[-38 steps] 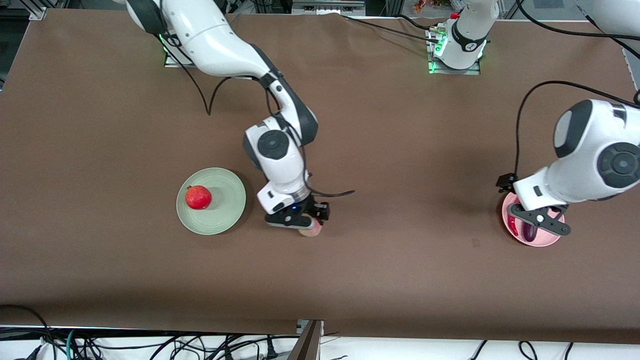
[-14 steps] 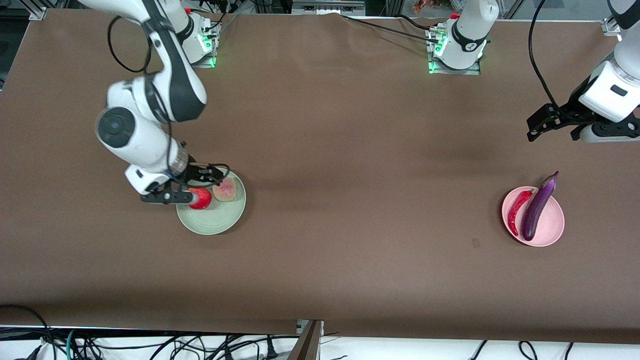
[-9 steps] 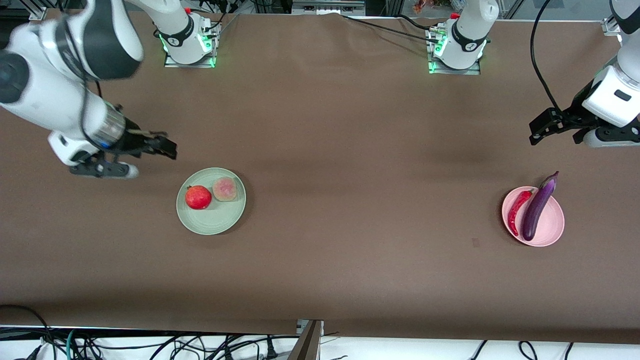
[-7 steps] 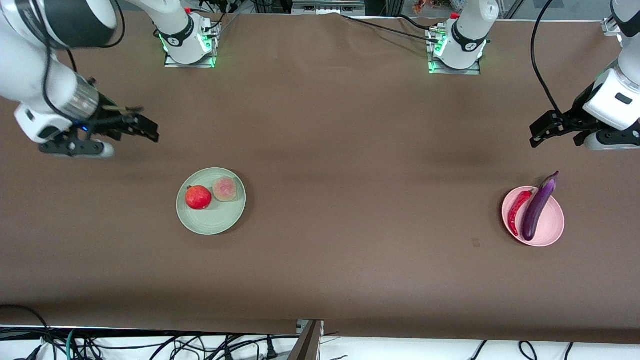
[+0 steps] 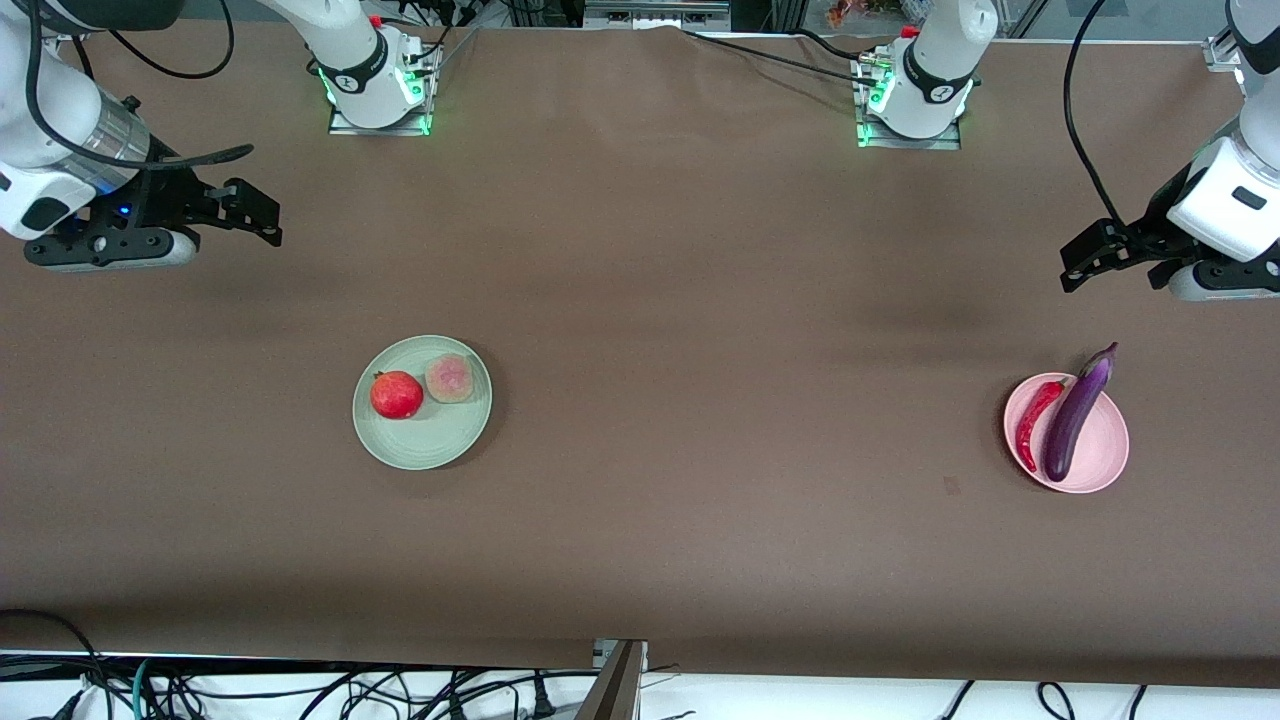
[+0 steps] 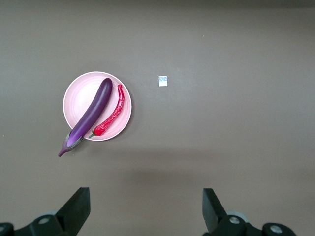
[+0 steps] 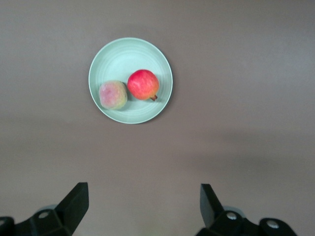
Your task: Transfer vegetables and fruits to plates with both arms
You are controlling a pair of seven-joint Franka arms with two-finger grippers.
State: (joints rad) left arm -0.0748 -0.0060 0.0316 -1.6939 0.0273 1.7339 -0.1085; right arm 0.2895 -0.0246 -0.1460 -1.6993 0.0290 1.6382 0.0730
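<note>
The pale green plate (image 5: 430, 440) holds the red pomegranate (image 5: 396, 394) and the yellowish-pink peach (image 5: 451, 378) side by side. The pink plate (image 5: 1105, 450) holds the purple eggplant (image 5: 1075, 415), its stem end over the rim, and the red chili (image 5: 1033, 425) beside it. My right gripper (image 5: 110, 250) is open and empty, raised over bare table at the right arm's end. My left gripper (image 5: 1225, 282) is open and empty, raised over bare table at the left arm's end. The right wrist view shows the green plate (image 7: 130, 54), peach (image 7: 113, 95) and pomegranate (image 7: 143, 84). The left wrist view shows the pink plate (image 6: 83, 88), eggplant (image 6: 91, 113) and chili (image 6: 112, 114).
A brown cloth covers the table. A small pale tag (image 5: 951, 486) lies on it beside the pink plate, also in the left wrist view (image 6: 163, 80). The arm bases (image 5: 375, 85) (image 5: 915, 95) stand along the table's edge farthest from the front camera. Cables hang below the nearest edge.
My right gripper carried the peach to the green plate, let it go beside the pomegranate, then rose away toward the right arm's end. My left gripper lifted off the pink plate and now hardly moves.
</note>
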